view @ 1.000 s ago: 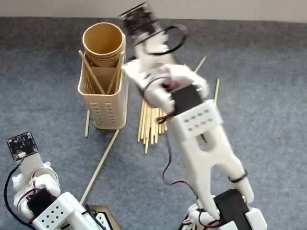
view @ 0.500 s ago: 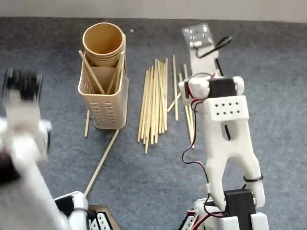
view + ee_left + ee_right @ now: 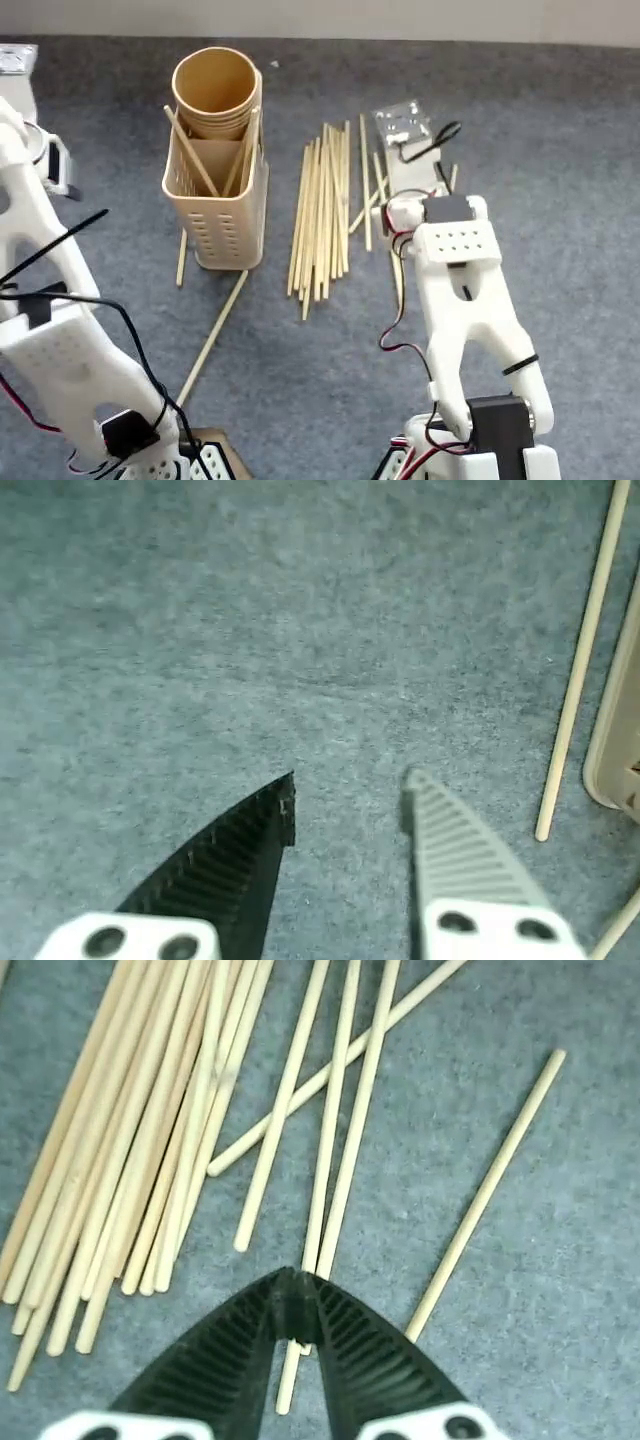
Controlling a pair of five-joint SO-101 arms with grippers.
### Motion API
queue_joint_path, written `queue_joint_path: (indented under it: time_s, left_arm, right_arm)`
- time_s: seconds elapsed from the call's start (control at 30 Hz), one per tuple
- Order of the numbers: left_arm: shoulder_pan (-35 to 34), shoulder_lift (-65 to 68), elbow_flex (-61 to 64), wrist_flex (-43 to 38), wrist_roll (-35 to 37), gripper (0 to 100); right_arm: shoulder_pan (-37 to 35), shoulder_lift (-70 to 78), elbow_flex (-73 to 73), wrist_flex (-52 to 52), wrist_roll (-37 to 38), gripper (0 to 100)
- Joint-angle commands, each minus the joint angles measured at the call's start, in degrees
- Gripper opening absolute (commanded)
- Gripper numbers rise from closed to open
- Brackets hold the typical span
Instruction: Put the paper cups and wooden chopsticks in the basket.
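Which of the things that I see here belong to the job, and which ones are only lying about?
Belong to the job:
- cups, stacked in the basket
- chopsticks heaped beside it, more standing inside it
- lone chopstick in front of the basket

Only lying about:
- grey mat under everything
- brown piece near the arm bases

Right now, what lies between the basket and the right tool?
The main bundle of wooden chopsticks lies loose between the basket and the right tool, as the high view shows. A few single sticks lie nearer the tool.
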Motion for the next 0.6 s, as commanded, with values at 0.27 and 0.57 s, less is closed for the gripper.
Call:
queue_joint_path:
  time_s: [0.27,0.57]
  left_arm:
    - [11.9,6.2,13.4,0.5,0.2,31]
    - [15.5,12.9,14.2,-1.0,0.1,30]
  right_arm:
    - [0.8,-1.6,7.8,-6.9,0.3,0.9]
    - [1.5,-1.6,7.8,-7.0,0.3,0.9]
